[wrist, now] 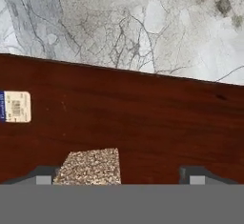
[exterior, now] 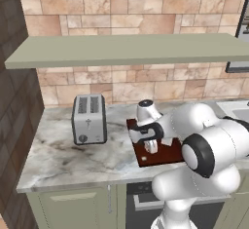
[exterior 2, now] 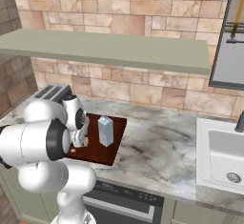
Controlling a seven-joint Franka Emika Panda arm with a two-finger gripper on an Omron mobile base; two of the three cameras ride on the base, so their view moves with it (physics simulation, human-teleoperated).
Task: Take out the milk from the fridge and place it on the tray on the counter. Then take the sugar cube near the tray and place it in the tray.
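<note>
The arm bends low over the marble desk (exterior 2: 157, 142), its gripper (wrist: 116, 179) pointing straight down at the tray (exterior 2: 102, 154). In the hand view the fingers (wrist: 44, 176) stand spread wide apart, one tip at each side, with the dark red-brown board close beneath them. The sugar cube (wrist: 89, 166) sits between the tips, hard against the left one and well clear of the right one; I cannot tell whether that tip touches it, and nothing is pinched. From the right base view the same tan speck (exterior 2: 86, 142) shows at the left part of the tray, just beside the wrist, seemingly resting on the wood. The milk (exterior 2: 105, 131) stands upright on the tray, to the right of the cube and a little farther back; a sticker on the tray peeks into the hand view at the left. The tray itself lies near the front edge of the desk, above a dark oven front. A silver toaster (exterior: 89, 119) stands to the left on the desk, well apart from the tray, and a white sink (exterior 2: 221, 156) is sunk into it at the far right.
</note>
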